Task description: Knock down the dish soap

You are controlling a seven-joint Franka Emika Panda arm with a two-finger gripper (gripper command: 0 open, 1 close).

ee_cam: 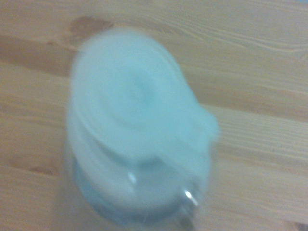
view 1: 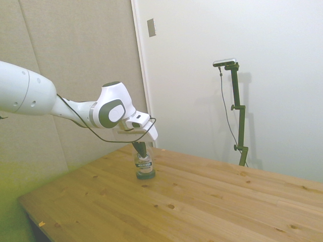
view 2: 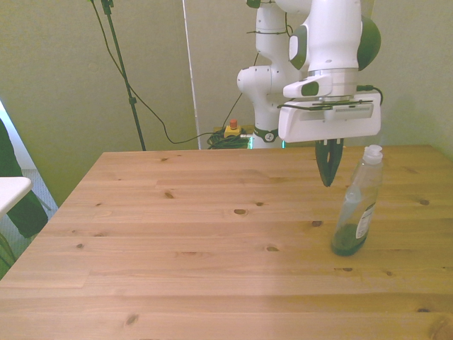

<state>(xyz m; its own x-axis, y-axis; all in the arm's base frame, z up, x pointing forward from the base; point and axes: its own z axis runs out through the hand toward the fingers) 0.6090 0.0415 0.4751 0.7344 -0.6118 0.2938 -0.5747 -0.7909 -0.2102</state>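
Dish soap (view 2: 356, 212) upright on table (view 2: 177, 234), just beside gripper (view 2: 328, 181) at front view's right; fingers pinched together, holding nothing, tips approx neck height

White rounded arm (view 1: 30, 93), grey joint caps, black cable, dark pincer (view 2: 328, 173).

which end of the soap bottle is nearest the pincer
The white cap end of the dish soap; the pincer hangs beside it, well above the green-filled base.

Clear, white-capped dish soap (view 2: 356, 212) upright on the table, greenish liquid at bottom.
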